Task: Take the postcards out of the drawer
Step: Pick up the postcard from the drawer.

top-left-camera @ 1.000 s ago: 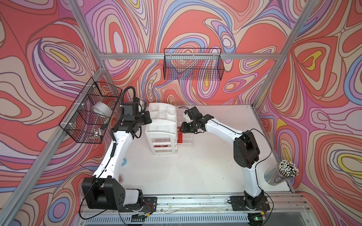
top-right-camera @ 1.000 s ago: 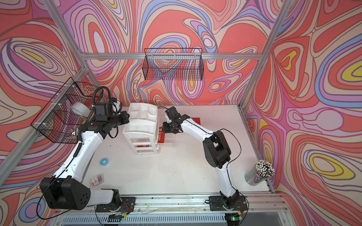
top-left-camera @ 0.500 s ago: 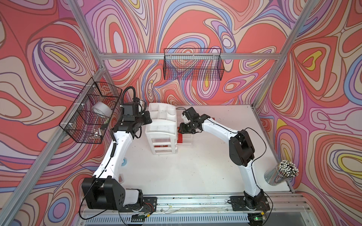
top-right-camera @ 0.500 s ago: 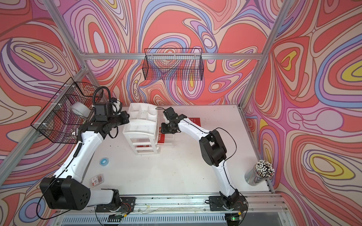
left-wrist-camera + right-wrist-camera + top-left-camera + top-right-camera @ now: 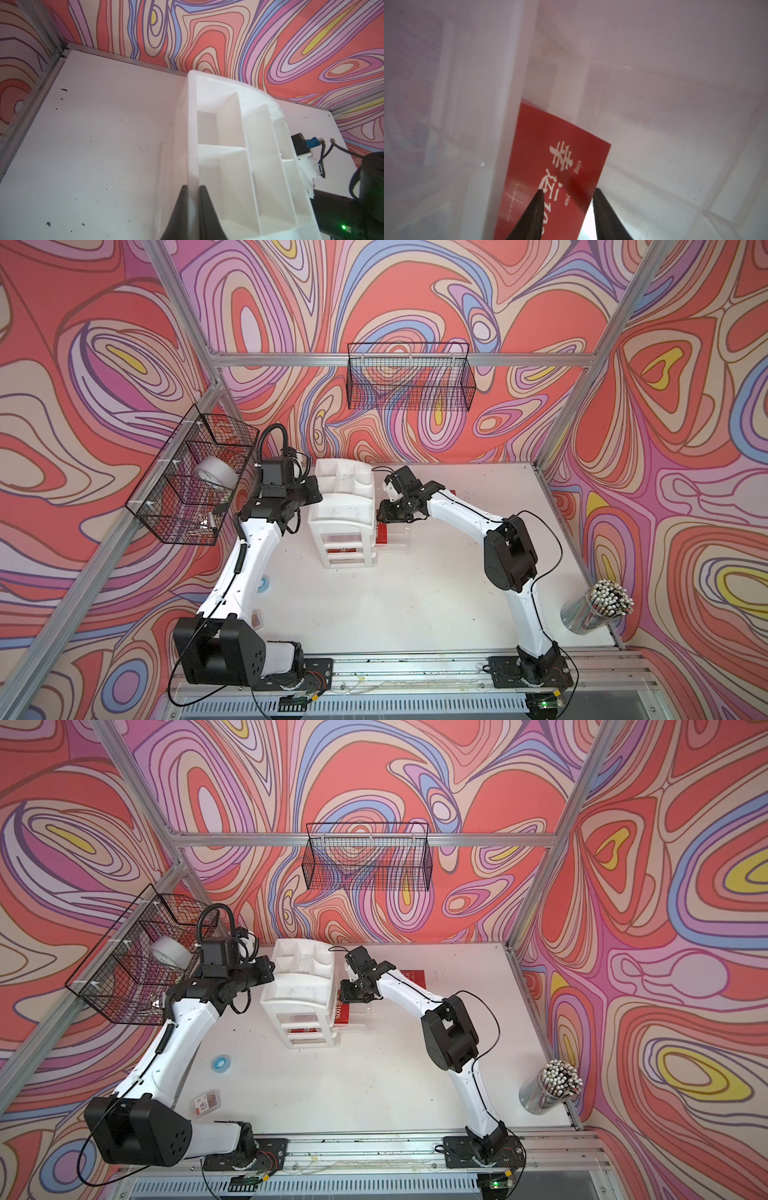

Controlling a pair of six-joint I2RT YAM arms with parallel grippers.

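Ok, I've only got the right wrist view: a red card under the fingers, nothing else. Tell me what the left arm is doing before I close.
Observer: The left gripper is shut on the side wall of the white drawer unit.
Operator: Now count the other cards for me.
Observer: One red postcard lies on the table, behind the right arm toward the back wall.
Operator: Check the unit too.
Observer: A further card shows red through the unit's front, still inside.
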